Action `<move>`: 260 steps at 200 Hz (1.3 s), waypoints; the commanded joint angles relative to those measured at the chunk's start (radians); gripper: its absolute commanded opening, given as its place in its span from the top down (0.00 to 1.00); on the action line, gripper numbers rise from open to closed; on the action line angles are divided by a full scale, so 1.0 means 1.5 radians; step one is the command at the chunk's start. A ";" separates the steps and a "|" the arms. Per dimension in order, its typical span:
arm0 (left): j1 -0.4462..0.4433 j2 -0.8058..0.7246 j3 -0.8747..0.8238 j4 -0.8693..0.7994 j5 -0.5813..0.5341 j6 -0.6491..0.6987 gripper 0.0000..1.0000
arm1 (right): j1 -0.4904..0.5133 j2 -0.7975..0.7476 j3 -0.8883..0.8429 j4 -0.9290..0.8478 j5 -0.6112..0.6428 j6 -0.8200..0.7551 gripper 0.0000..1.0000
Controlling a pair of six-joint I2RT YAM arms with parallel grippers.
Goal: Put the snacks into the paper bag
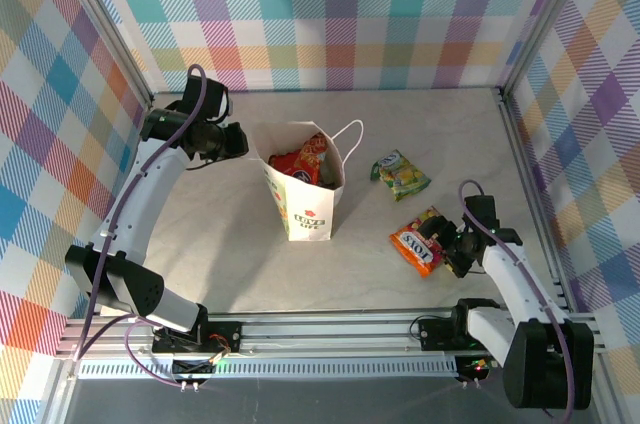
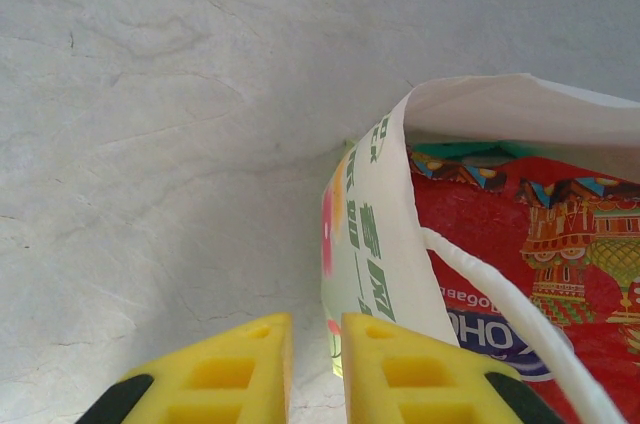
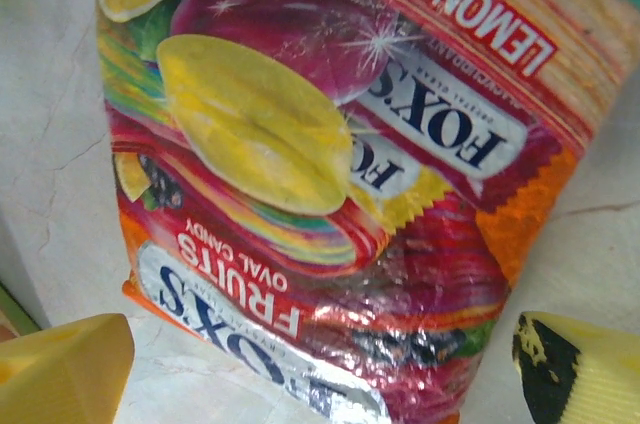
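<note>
paper bag (image 1: 300, 206) stands upright and open on the tabletop (image 1: 200, 244). large red packet (image 1: 298, 161) is already inside it. two snacks lie flat outside, both to the right of the bag: green-yellow packet (image 1: 403, 174) nearer the bag's rim side, orange packet (image 1: 416, 242) further right and nearer the arm bases.

right end effector (image 1: 447, 244) sits just beside the orange packet, on the side away from the bag. fingers spread wide, nothing held. in the right wrist view the packet lies directly ahead of the fingers, long axis running roughly away from them with a slight slant, so the jaws straddle its short width.

left end effector (image 1: 238, 140) is at the bag's left rim. fingers stand close together with a narrow gap, the bag wall mostly to the right of that gap. no paper is pinched.

judgement: the right arm is clearly nearer, so the orange packet is the next pick. then carry left to the bag mouth.
</note>
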 commanded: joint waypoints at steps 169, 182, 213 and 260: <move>-0.003 -0.015 0.001 -0.029 -0.034 -0.010 0.81 | -0.006 0.096 0.030 0.039 0.038 -0.052 0.71; -0.003 -0.014 0.000 -0.026 -0.034 -0.010 0.81 | -0.005 0.086 0.040 0.015 0.051 -0.062 0.75; -0.003 -0.008 0.001 -0.019 -0.027 -0.013 0.81 | -0.005 0.054 0.058 -0.027 0.074 -0.078 0.82; -0.003 -0.001 0.004 -0.017 -0.020 -0.013 0.81 | -0.004 0.021 0.084 -0.069 0.071 -0.087 0.91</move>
